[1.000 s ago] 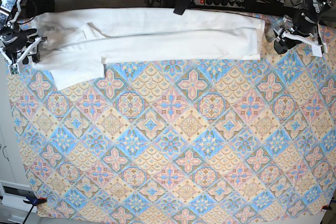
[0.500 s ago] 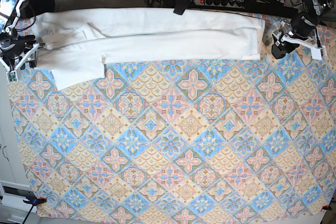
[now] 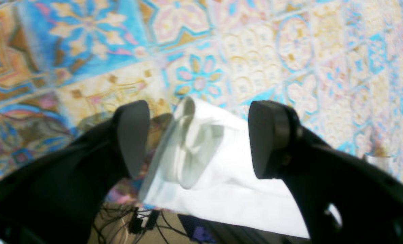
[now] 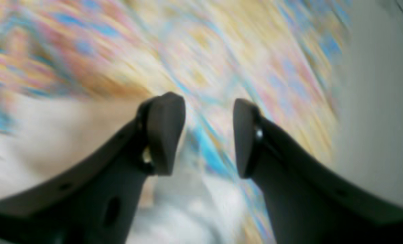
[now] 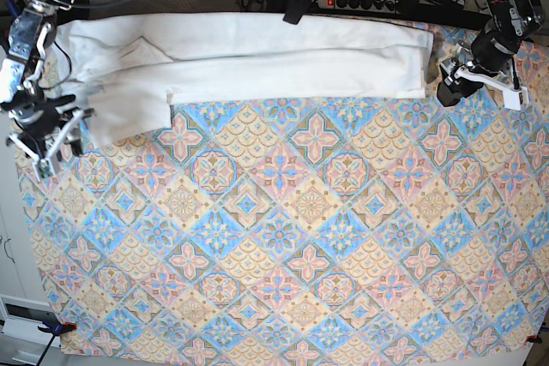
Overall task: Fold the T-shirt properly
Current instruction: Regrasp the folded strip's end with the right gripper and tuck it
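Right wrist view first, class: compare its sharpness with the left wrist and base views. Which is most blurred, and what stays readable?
Right wrist view: heavy motion smear, only the open dark right gripper is crisp. Left wrist view: mild blur; the large white cotton T-shirt corner and the patterned blue-and-peach tablecloth are readable. Base view: sharp, evenly lit; T-shirt edges are clear.

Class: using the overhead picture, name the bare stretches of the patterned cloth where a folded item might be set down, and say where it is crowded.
Free: the patterned cloth below the T-shirt, across to both side edges. Crowded: the top strip, where the T-shirt lies with the left tool and right tool at its ends.
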`<state>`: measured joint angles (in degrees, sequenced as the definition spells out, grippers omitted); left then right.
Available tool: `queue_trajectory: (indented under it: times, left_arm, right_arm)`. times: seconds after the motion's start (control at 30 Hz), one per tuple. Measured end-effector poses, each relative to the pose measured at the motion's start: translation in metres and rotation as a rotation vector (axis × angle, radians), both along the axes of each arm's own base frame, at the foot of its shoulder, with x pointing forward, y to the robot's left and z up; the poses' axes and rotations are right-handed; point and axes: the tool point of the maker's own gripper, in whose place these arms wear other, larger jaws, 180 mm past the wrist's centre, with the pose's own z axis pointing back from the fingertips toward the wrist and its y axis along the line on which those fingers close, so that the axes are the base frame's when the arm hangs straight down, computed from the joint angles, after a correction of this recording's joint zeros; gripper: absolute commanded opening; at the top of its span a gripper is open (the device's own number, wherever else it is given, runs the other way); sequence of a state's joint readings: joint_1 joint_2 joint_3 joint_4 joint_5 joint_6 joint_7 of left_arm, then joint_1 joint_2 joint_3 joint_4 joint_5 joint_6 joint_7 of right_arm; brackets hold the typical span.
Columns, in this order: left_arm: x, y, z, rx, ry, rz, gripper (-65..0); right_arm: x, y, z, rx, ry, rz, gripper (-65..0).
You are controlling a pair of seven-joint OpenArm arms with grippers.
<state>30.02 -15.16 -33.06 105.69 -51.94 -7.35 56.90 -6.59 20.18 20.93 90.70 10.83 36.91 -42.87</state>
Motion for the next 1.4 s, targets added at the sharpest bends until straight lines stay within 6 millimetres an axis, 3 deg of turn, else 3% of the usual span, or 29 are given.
queue_trajectory:
  times: [0.07, 0.2, 0.37, 0.53, 0.97, 1.17, 1.4]
  left_arm:
    - [-0.001, 0.001, 0.0, 0.005, 0.005, 0.0, -20.5]
    - [-0.001, 0.001, -0.001, 0.003, 0.004, -0.001, -20.5]
    - [-0.002, 0.001, -0.001, 0.003, 0.006, -0.001, -20.5]
    - [-0.002, 0.001, -0.001, 0.001, 0.006, 0.0, -20.5]
    - [-0.001, 0.001, -0.001, 0.002, 0.005, 0.0, -20.5]
    - [-0.002, 0.001, -0.001, 0.002, 0.006, 0.0, -20.5]
    - [-0.002, 0.001, -0.001, 0.002, 0.008, 0.0, -20.5]
  right_arm:
    - [0.003, 0.002, -0.016, -0.017, 0.05, 0.013, -38.2]
    - [-0.007, -0.016, -0.059, -0.09, 0.22, -0.013, -38.2]
    - [0.016, -0.003, -0.073, 0.008, 0.173, 0.002, -38.2]
    - [0.005, 0.006, -0.106, 0.081, 0.239, -0.015, -38.2]
    - [0.007, 0.0, -0.11, 0.136, 0.189, -0.053, -38.2]
    - [-0.008, -0.027, -0.109, 0.129, 0.196, -0.126, -38.2]
    - [-0.02, -0.029, -0.102, 0.086, 0.198, -0.1, -38.2]
